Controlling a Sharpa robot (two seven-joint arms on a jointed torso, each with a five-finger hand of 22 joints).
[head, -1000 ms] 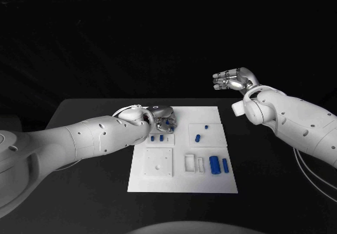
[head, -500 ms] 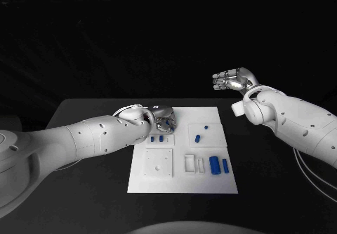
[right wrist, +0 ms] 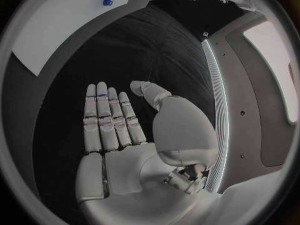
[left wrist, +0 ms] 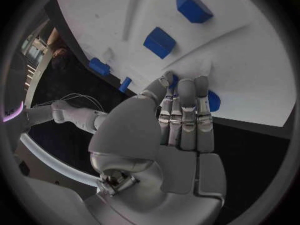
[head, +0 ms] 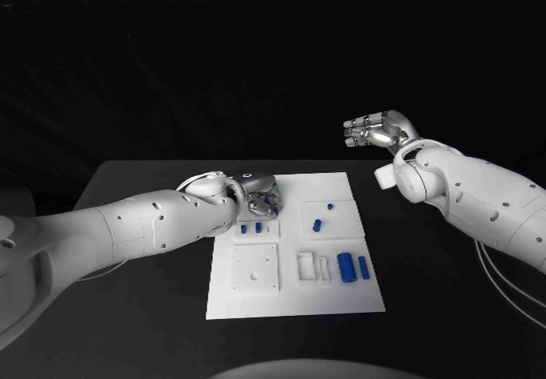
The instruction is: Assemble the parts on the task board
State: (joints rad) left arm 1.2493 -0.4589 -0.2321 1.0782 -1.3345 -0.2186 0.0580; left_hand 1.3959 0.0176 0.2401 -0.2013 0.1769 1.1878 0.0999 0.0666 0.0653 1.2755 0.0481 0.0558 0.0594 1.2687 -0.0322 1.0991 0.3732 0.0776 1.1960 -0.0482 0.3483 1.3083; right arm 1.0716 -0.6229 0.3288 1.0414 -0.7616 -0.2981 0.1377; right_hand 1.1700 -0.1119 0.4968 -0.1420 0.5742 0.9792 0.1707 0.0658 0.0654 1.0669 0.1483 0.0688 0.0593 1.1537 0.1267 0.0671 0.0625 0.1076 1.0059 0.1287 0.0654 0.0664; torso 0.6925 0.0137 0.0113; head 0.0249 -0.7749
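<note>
The white task board lies in the middle of the black table. My left hand is down on its far left corner. In the left wrist view this hand has its fingers laid together over a round blue part, with the thumb against the part's other side. Two small blue parts stand just in front of this hand. My right hand is raised high beyond the board's far right, and in the right wrist view the hand has straight fingers and holds nothing.
More blue parts sit on the board: two small ones at mid right and two larger cylinders nearer me. White blocks and a square white plate lie beside them. Bare black table surrounds the board.
The task board has shifted slightly. Both hands keep their places over the board and in the air.
</note>
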